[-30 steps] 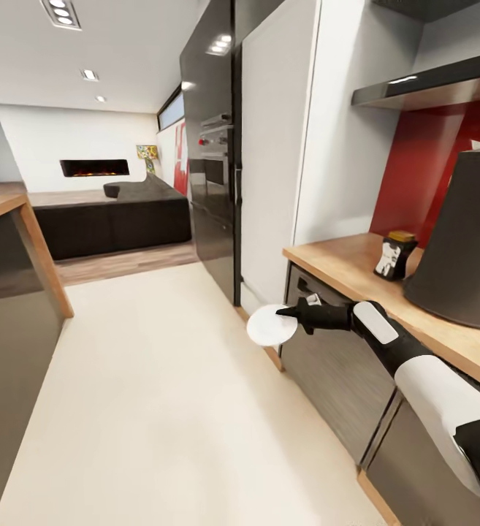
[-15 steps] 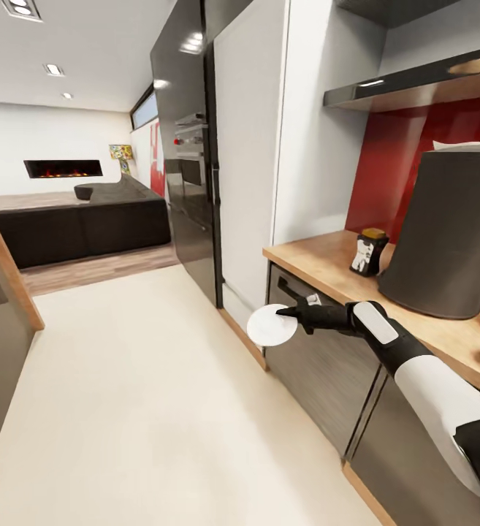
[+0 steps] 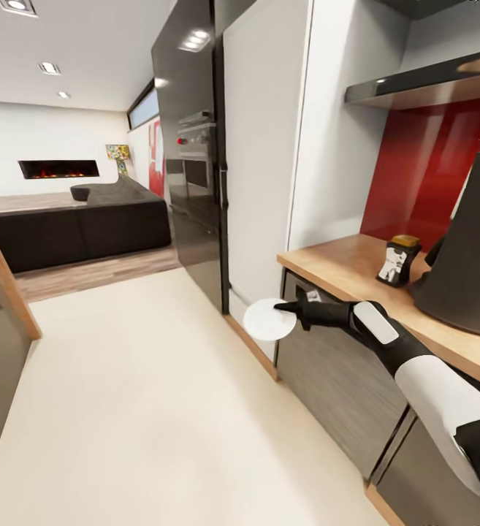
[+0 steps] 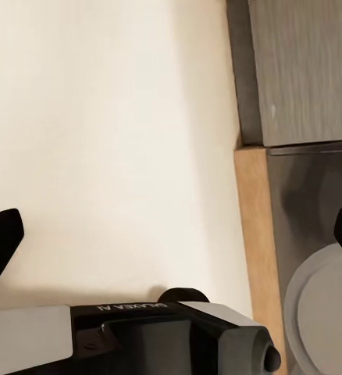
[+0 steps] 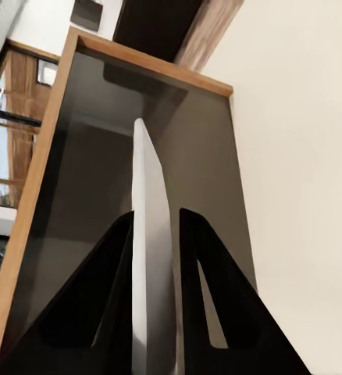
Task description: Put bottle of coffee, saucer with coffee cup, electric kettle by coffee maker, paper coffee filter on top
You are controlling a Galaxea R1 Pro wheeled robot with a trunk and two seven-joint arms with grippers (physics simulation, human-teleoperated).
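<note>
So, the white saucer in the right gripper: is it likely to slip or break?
The saucer looks thin, rigid and glossy, so it is probably slippery. The right gripper pinches only its rim, edge-on between the fingers, so it may pivot. If ceramic, a drop to the floor could crack it.

- The saucer (image 3: 269, 319), a plain white disc, is held flat out over the floor, just off the front edge of the tabletop (image 3: 342, 264), pinched at its rim between the right gripper's (image 3: 289, 308) black fingers (image 5: 112, 312).
- The coffee maker (image 3: 470, 256), a tall dark cone, stands upright on the tabletop.
- The bottle of coffee (image 3: 398, 260), small, black with a yellow cap, stands just beside the coffee maker.
</note>
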